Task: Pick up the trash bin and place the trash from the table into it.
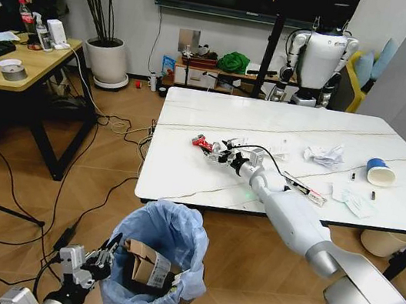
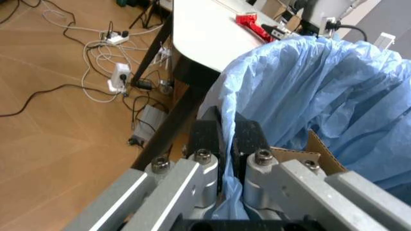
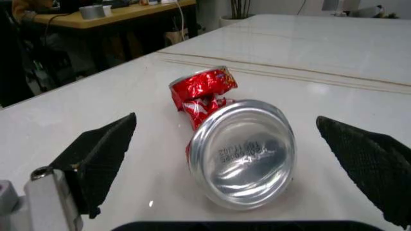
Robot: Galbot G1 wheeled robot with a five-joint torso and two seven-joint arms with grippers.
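Right tool (image 3: 241, 149) straddles crushed can (image 3: 234, 144); left tool (image 2: 224, 139) pinches bin (image 2: 308, 82).

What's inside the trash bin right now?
Folded brown cardboard with a white label sits in the trash bin, which the left gripper pinches by its blue bag rim. Whatever lies beneath the cardboard is hidden by it and the bag.

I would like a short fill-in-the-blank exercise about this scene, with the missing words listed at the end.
1. The left claw is shut on the rim of the trash bin's light-____ bag.
2. The open right claw has the crushed ____ can between its fingers.
3. The can lies on the ____ table.
4. Brown ____ sits inside the bin.

Missing words: blue; red; white; cardboard
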